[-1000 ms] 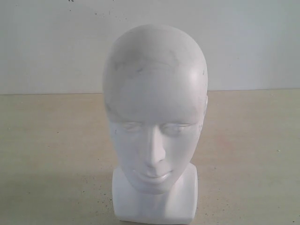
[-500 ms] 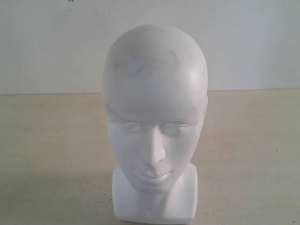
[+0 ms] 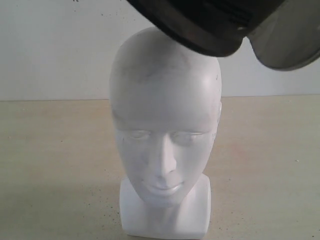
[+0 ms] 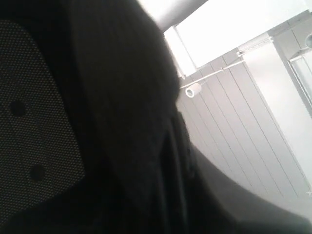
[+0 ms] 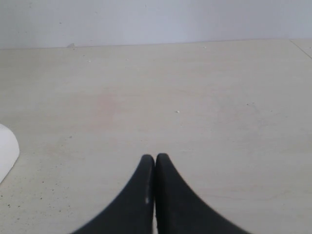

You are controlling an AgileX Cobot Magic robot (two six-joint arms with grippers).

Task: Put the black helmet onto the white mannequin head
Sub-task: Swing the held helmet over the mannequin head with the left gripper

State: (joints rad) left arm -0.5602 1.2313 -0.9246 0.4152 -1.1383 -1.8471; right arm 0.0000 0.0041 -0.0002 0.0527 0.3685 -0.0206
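Black helmet (image 3: pixel 200 22), rounded and glossy with a smoky tinted visor (image 3: pixel 290 42), hangs tilted at the top of the exterior view. Its lower rim overlaps the crown of the smooth white foam mannequin head (image 3: pixel 165 125) and sits off towards the right arm's side; whether rim and crown touch cannot be told. The head stands upright on its squarish base on the pale beige worktop (image 3: pixel 50 150) with nothing steadying it. In my judgement the main risk lies there. A lowered helmet that stays off-centre and slanted would put its rim against one side of the crown and push the light head over or slide it, and the visor could catch the brow. The left wrist view is partly filled with the helmet's dark mesh lining (image 4: pixel 34 122); the left hand cannot be made out, so its grip cannot be told. The right hand (image 5: pixel 155 158) has its fingers pressed together, empty, low over bare worktop, too idle to brace the base. No brand, label or writing is legible anywhere.
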